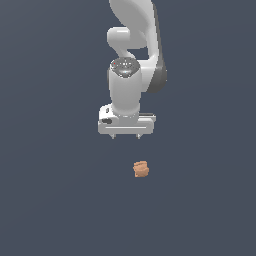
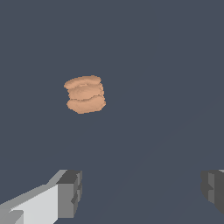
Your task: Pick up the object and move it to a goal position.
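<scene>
- I am holding the white gripper (image 1: 126, 135) above centre in the exterior view, pointing straight down, so that it is looking onto the dark grey floor (image 1: 50, 200) before any descent.
- The jaws are standing wide apart and gripping nothing; in the wrist view the two grey fingertips (image 2: 70, 192) are sitting at opposite lower corners, leaving ample room for a narrow target.
- The object (image 1: 141, 169), a small orange-tan ridged chunk, is resting on the floor below the gripper, just right of centre in the exterior view (clearly apart from the fingers).
- In the wrist view the object (image 2: 85, 93) is lying in the upper left, not between the fingertips, so I am judging that the gripper needs shifting over it before lowering.
</scene>
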Motion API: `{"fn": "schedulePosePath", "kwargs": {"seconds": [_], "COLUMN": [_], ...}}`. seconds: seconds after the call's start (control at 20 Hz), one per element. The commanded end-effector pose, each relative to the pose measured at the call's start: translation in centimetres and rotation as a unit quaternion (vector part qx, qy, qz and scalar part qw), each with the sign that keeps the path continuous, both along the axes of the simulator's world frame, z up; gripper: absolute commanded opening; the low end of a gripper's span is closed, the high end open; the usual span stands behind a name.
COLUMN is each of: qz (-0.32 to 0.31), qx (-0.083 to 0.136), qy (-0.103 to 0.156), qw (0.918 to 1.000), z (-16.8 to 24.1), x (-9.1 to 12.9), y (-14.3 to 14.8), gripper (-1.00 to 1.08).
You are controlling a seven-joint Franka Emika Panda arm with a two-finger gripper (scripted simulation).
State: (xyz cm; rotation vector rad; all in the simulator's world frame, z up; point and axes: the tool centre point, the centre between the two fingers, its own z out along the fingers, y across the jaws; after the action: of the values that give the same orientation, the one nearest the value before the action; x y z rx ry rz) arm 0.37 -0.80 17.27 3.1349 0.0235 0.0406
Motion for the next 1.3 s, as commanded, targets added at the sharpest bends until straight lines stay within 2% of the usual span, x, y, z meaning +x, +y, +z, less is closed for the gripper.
{"fn": "schedulePosePath", "kwargs": {"seconds": [0.0,0.45,0.8,1.25], "qz": [0.0,0.035,0.034,0.044], "qx": [0.0,-0.005,-0.005,-0.005], "qy": [0.0,0.017,0.016,0.016], "qw": [1.0,0.9992,0.9993,0.9989], "z": [0.0,-0.7,-0.6,-1.9], "x": [0.0,-0.6,-0.6,1.3], "y": [0.0,2.0,1.9,2.8], "gripper": [1.0,1.0,1.0,1.0]}}
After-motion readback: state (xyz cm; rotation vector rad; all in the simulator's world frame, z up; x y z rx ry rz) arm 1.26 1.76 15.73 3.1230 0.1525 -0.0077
